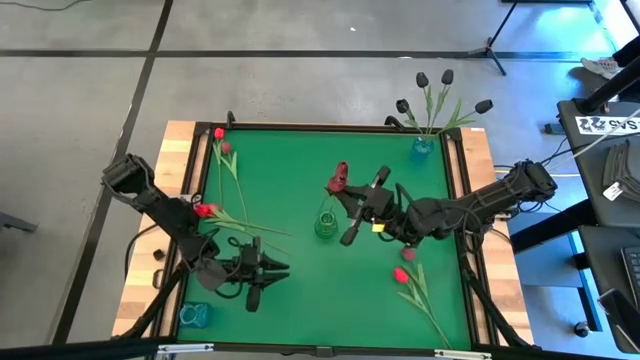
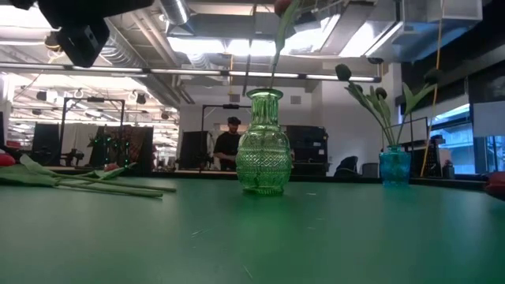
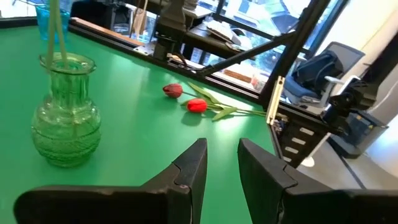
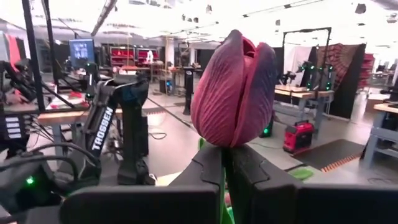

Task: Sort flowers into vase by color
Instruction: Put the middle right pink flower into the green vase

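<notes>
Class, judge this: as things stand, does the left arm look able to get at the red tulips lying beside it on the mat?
Probably yes. The left gripper is open and holds nothing, and the red tulips lie uncovered on the mat just beside that arm.

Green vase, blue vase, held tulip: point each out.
green vase (image 2: 264, 154), low view, on its belly.
blue vase (image 1: 423, 148), high view, on its body.
dull pink-red tulip (image 4: 235, 90), right wrist view, on its head, above the right gripper (image 4: 225, 163).

Green table (image 1: 300, 250) carries green vase (image 1: 325, 224), blue vase (image 1: 423, 148), loose tulips (image 1: 225, 170)
</notes>
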`<action>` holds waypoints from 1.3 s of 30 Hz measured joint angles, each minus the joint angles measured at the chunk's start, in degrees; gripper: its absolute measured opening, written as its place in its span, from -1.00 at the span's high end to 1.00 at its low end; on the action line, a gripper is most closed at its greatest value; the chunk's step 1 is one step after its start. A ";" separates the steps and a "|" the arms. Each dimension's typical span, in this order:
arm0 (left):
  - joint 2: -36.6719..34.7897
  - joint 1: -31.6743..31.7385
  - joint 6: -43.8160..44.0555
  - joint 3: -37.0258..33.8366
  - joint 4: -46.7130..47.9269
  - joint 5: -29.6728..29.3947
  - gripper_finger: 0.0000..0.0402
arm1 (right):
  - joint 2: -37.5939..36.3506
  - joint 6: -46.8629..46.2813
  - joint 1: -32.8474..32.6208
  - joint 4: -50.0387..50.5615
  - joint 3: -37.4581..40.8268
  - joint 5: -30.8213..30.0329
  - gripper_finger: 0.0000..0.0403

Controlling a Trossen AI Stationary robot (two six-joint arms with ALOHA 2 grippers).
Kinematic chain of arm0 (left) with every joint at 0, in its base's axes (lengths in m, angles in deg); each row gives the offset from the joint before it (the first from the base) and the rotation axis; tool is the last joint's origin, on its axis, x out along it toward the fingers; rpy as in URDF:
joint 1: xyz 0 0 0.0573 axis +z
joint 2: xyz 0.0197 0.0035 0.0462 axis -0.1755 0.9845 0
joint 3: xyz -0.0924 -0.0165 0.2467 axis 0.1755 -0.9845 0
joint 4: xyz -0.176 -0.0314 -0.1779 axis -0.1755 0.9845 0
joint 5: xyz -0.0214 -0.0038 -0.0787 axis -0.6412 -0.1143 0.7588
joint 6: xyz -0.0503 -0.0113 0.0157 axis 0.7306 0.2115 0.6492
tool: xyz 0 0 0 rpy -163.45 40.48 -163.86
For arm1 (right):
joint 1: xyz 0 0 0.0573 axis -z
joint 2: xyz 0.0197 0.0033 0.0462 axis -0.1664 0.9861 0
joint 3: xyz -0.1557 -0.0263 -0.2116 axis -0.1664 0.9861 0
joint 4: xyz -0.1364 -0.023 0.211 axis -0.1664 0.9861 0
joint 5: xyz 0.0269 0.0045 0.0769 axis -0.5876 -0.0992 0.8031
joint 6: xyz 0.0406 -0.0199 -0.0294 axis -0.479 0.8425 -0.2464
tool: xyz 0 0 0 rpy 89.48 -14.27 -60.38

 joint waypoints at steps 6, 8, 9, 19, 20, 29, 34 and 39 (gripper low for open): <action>0.02 0.43 0.82 0.00 0.22 0.00 0.56 | -0.54 1.51 -0.98 2.49 0.00 -0.56 0.96; 0.00 0.42 1.09 0.00 0.68 0.28 0.56 | -1.68 1.62 -1.15 2.40 -0.13 -0.31 0.96; 0.02 0.32 1.03 0.00 0.87 1.16 0.56 | -2.46 1.82 -1.33 3.45 -0.50 -0.44 0.96; 0.01 1.10 0.43 0.00 0.50 -0.38 0.56 | -5.48 -2.65 -3.48 12.27 -1.62 -0.50 0.96; 0.00 1.23 0.58 0.00 0.35 -0.29 0.56 | -5.05 -3.39 -3.39 12.40 -1.62 -0.56 0.96; 0.00 1.28 1.44 0.02 -1.63 -0.02 0.56 | -0.48 -4.16 -0.61 13.02 -1.57 -1.52 0.96; 0.00 0.62 1.51 0.02 -2.84 -0.04 0.56 | 1.06 -9.79 1.41 14.82 -1.57 -0.96 0.87; 0.00 0.69 1.55 0.02 -3.21 -0.06 0.56 | 1.36 -17.04 3.71 21.15 -1.57 0.66 0.56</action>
